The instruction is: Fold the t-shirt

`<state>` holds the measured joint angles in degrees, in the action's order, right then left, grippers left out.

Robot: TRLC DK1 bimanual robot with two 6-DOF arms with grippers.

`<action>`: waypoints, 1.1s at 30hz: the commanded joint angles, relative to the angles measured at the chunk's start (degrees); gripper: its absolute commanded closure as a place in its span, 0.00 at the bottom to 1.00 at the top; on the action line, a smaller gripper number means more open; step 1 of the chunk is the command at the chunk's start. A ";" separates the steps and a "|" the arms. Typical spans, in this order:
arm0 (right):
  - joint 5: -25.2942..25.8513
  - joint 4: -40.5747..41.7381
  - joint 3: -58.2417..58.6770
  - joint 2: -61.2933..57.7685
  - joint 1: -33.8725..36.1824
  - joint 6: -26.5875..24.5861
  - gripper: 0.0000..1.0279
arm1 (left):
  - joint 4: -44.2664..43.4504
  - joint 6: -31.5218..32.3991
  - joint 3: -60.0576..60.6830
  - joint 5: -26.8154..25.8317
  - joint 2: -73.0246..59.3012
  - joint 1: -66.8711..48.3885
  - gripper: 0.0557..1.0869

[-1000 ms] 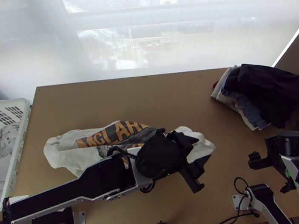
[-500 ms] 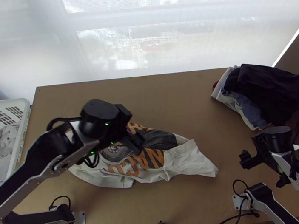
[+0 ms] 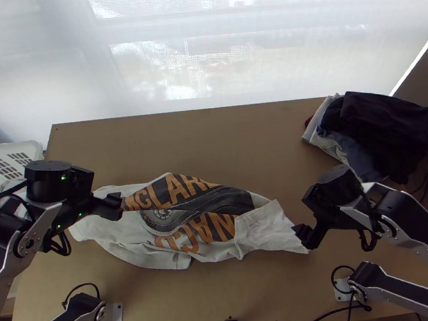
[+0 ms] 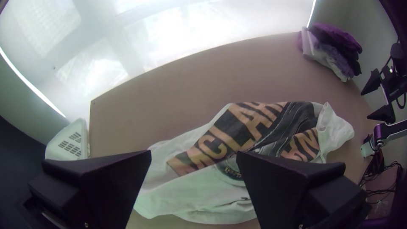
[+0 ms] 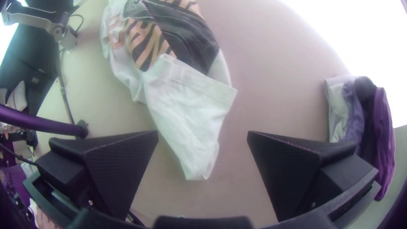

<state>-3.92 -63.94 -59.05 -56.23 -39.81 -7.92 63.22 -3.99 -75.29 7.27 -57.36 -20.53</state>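
The left gripper is at the left end of the white printed t-shirt, its two black fingers spread wide with nothing pinched between them. The right gripper, also spread and holding nothing, is at the shirt's opposite, tapering white end; whether it touches the cloth cannot be told. Between the two grippers the shirt lies long and rumpled, its dark and orange print facing up, a white hemmed part lapping over the print toward the right gripper. Beyond and right of that gripper sits a clothes pile; left of the left gripper stands a white plastic basket.
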 commanded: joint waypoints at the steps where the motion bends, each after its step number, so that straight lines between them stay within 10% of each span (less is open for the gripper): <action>1: -3.37 4.35 -3.27 -12.77 -8.88 0.98 0.05 | 3.58 -0.41 7.43 -1.20 4.89 8.32 0.05; 23: -3.90 22.19 -5.29 -37.38 -12.39 3.88 0.09 | 4.54 -1.64 20.00 -1.29 11.92 16.05 0.05; 27: -3.90 22.81 -6.26 -39.13 -12.39 3.79 0.32 | 4.54 -1.99 21.32 -1.38 12.45 16.40 0.05; 33: -3.90 23.86 -5.55 -38.52 -11.69 3.18 0.91 | 7.71 -2.43 22.38 -6.39 12.28 14.21 0.05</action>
<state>-7.92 -41.28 -64.42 -93.78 -52.01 -4.14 68.66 -6.07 -54.37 5.04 -45.30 -4.78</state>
